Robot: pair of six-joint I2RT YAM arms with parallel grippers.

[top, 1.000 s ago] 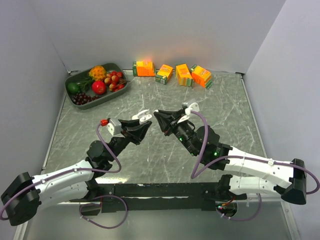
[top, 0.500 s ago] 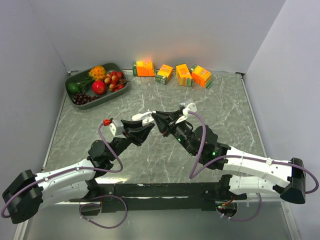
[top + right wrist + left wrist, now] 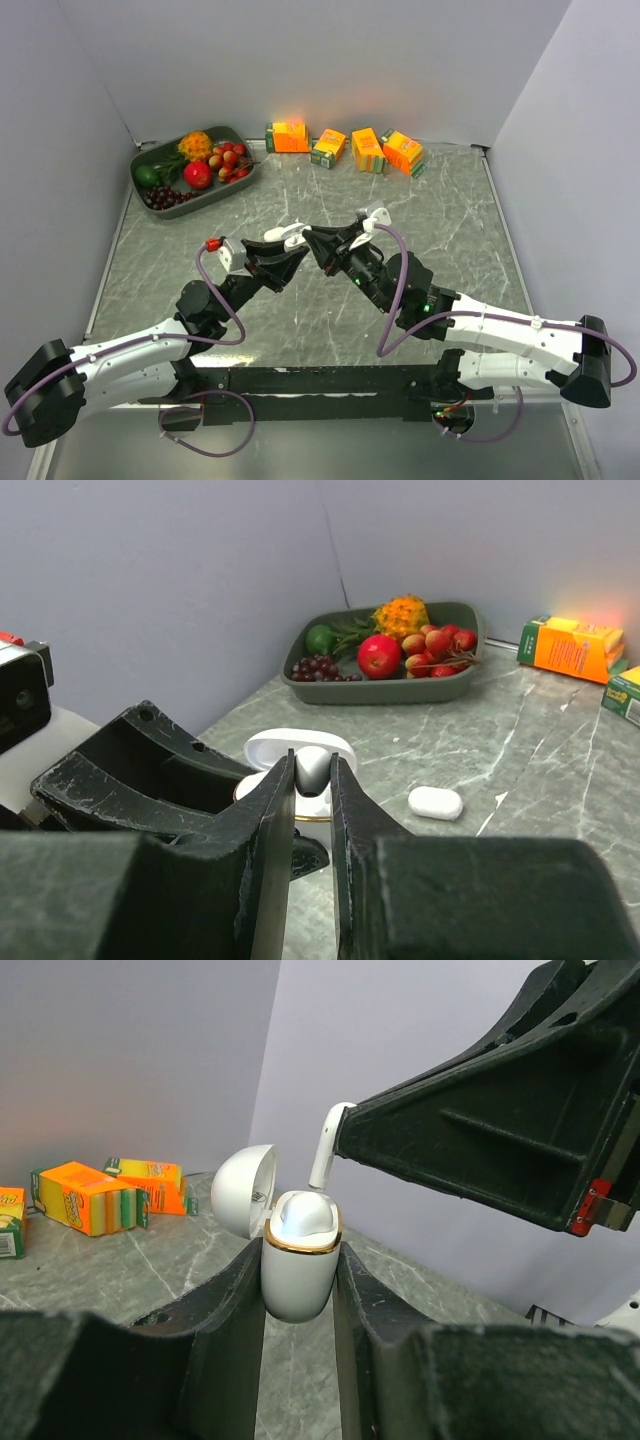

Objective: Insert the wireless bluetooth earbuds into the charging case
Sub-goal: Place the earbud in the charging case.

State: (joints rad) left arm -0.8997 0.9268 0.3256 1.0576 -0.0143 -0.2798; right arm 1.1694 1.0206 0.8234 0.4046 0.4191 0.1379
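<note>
Left gripper [image 3: 297, 1295] is clamping the open charging case [image 3: 298, 1260] above the bench [image 3: 450, 230] middle, right gripper [image 3: 312, 775] is pinching an earbud [image 3: 322, 1150] stem-down at its mouth; judged risk: the tilted stem catching the rim and twisting out of the pinch.

Even soft light, faint shadows; orange glow on carton [image 3: 288, 135]; left gripper [image 3: 298, 1260] near lens perhaps defocused.

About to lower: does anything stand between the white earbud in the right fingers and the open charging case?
Nothing visible does. The small white plastic earbud hangs stem-down just above the gold-rimmed white charging case; its domed lid is swung back, clear of the opening.
</note>
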